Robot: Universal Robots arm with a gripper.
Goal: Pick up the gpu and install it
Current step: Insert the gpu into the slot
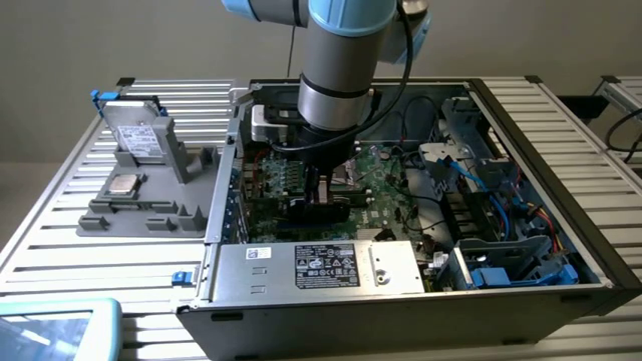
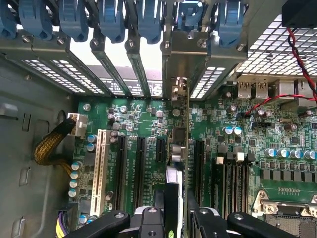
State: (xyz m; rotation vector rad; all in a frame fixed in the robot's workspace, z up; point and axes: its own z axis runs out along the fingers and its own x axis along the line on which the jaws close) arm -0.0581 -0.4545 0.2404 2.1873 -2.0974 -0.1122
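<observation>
Gripper [image 2: 177, 220] clamped on gpu [image 2: 181, 144], fingers [image 2: 159, 206] pressing both flat faces. Gpu on edge, long axis running straight out from gripper toward case rear wall. Silver bracket [image 2: 179, 89] at far end, by blue slot latches [image 2: 148, 20]. Card stands over motherboard [image 2: 133, 119], between black expansion slots [image 2: 140, 168]; seated or not, cannot tell. Exterior view: arm down inside open computer case [image 1: 561, 301], gpu [image 1: 319, 210] just below gripper [image 1: 321, 188], dark face showing; case on slatted surface [image 1: 60, 248].

Green motherboard [image 2: 143, 119]; blue latches [image 2: 111, 22]; white slot [image 2: 101, 168]; black gripper [image 2: 179, 208]; black-faced gpu [image 1: 319, 210].
</observation>
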